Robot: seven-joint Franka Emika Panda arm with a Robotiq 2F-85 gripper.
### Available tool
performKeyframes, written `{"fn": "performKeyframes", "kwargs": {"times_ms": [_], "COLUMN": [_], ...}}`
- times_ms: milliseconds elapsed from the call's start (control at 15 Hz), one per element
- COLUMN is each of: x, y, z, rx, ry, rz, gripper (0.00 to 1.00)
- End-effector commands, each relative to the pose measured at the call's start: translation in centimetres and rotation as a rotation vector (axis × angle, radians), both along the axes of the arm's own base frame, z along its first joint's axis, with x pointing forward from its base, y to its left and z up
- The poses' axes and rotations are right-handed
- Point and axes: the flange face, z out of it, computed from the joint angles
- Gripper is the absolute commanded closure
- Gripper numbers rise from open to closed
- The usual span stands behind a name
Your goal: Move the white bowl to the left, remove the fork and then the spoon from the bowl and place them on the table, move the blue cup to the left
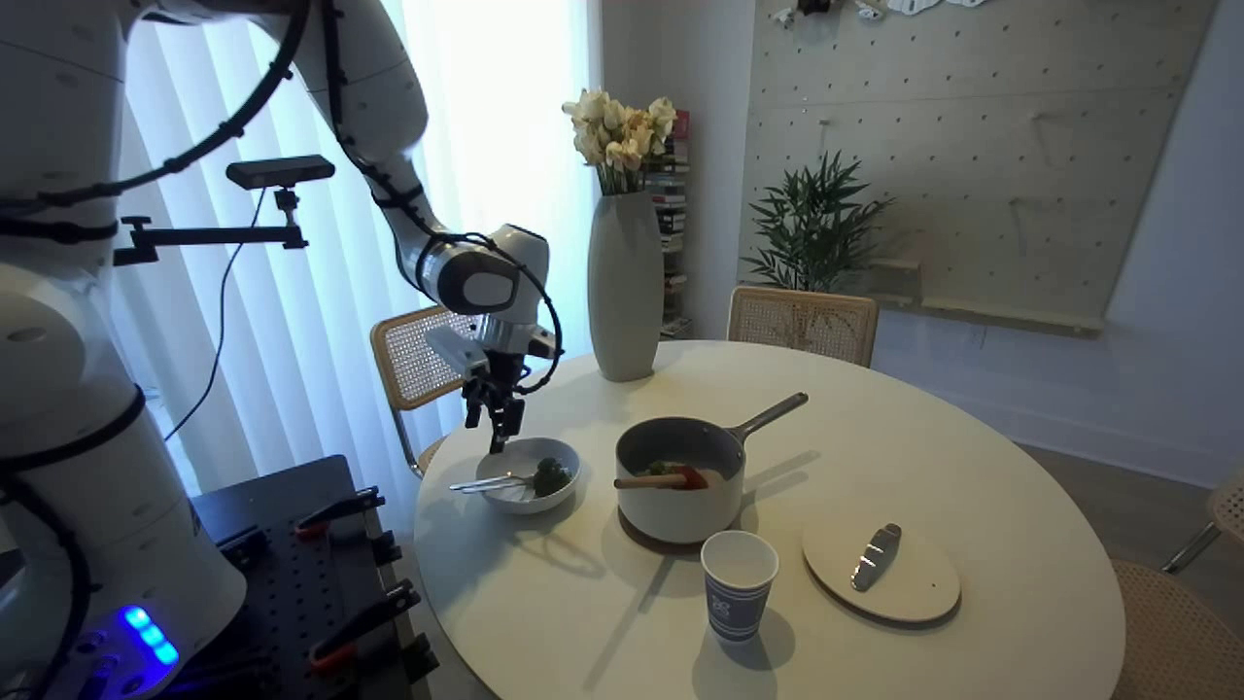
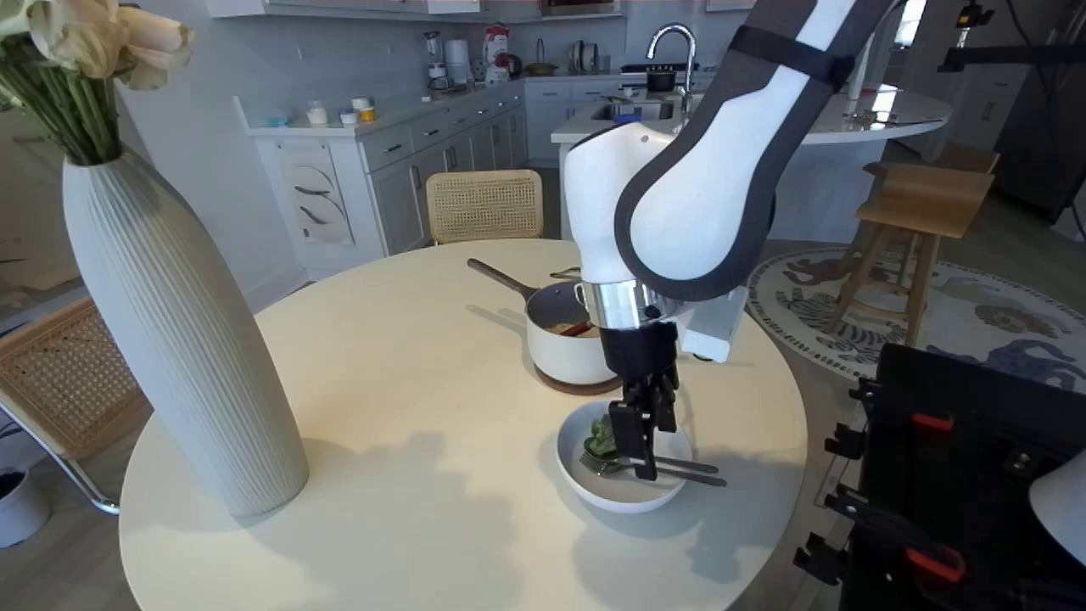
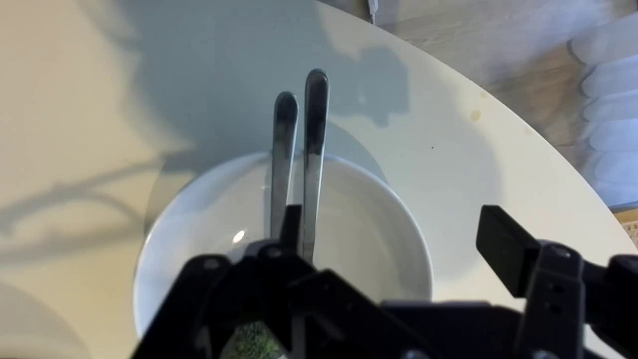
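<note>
The white bowl [image 1: 525, 503] rests on the white table [image 2: 407, 339] near its edge in both exterior views. Handles of the fork [image 2: 702, 478] and the spoon [image 2: 694, 465] lean side by side over its rim. The fork's tines lie inside, beside green broccoli that partly hides the spoon's head. My gripper [image 3: 398, 239] is open, with its fingers [image 3: 503, 249] wide apart. In the wrist view the left finger overlaps the bowl and the right one appears outside its rim; nothing is gripped. A blue cup [image 1: 737, 593] stands upright nearer the camera in an exterior view.
A saucepan [image 1: 671, 510] holding a red-ended wooden utensil sits beside the bowl, its handle pointing away. A flat plate [image 1: 918, 588] with a metal knife [image 1: 877, 556] lies farther right. The tall vase [image 2: 187, 339] of flowers stands near the table's far side.
</note>
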Motion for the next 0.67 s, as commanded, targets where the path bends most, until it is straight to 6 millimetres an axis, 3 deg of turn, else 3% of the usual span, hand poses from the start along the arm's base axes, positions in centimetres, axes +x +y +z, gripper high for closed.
{"fn": "performKeyframes", "kwargs": {"times_ms": [0,400,600], "x": [-0.5,-0.6,-0.5], "y": [-0.2,-0.1,-0.2], "z": [-0.7,-2.4,-3.3], "rx": [0.02,0.014,0.01], "ry": [-0.012,-0.033,-0.04], "rz": [-0.01,-0.03,-0.045], "gripper": [0.18,0.16,0.21]}}
